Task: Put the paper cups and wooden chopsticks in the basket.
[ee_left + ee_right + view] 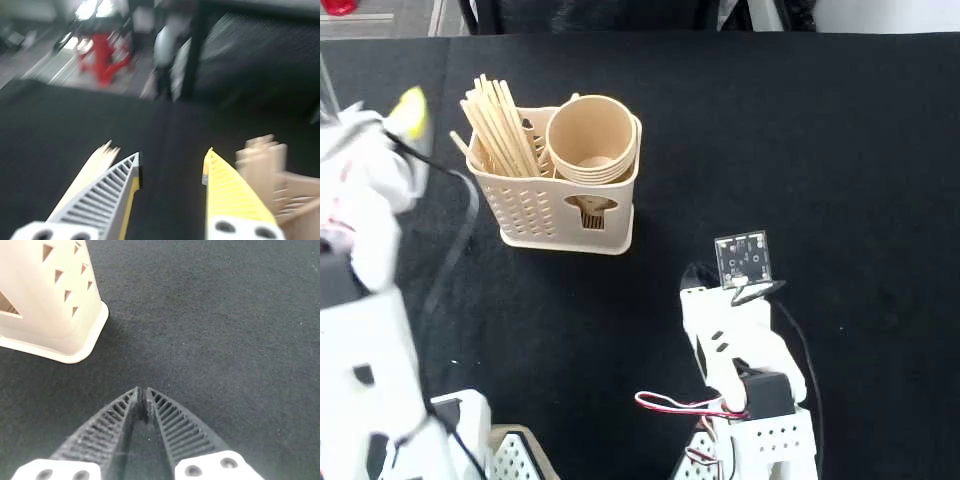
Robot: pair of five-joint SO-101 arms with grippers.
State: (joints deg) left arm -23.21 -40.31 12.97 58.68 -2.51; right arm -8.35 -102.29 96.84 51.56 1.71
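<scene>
A cream plastic basket (550,215) stands on the black table, left of the middle. A bundle of wooden chopsticks (500,125) leans in its left compartment, and stacked paper cups (590,140) sit in its right one. My left gripper (172,155) hovers blurred to the left of the basket, open with nothing between its grey and yellow fingers. Chopstick tips (102,152) show just outside the grey finger, and part of the basket (265,165) lies beyond the yellow one. My right gripper (142,392) is shut and empty, low over the cloth near the basket's corner (55,310).
The right arm (735,340) is folded at the table's front middle, and the left arm (360,230) stands tall along the left edge. Black cloth stretches to the right and behind the basket. A chair and a red object (105,55) stand beyond the far edge.
</scene>
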